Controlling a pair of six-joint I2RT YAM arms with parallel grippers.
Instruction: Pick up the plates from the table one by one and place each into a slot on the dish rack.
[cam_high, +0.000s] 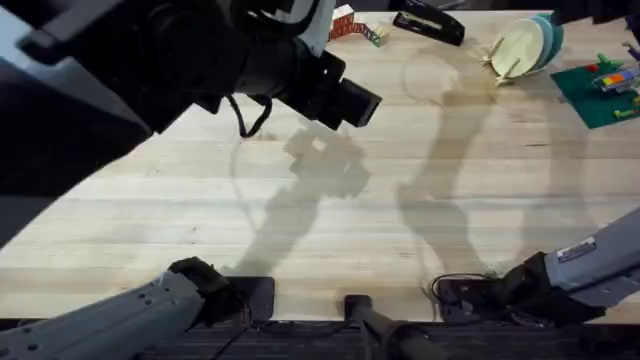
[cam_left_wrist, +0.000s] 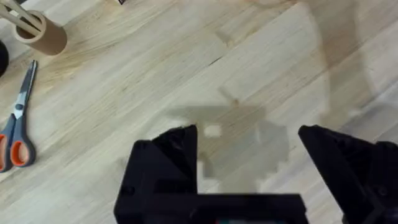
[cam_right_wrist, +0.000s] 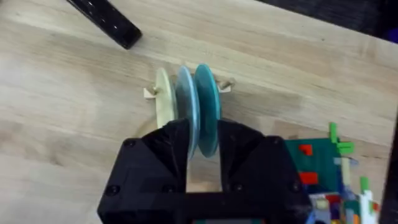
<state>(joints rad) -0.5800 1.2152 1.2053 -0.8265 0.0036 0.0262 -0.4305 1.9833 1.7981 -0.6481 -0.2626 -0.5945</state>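
Right wrist view puts your right gripper narrowly parted astride the teal plate, standing edge-up in the dish rack far right; left gripper gapes wide, empty.

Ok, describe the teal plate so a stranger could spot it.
Look to the table's far right corner, where the small wooden dish rack stands beside a green brick baseplate. Three plates stand on edge there; the teal plate is the darkest, nearest the baseplate.
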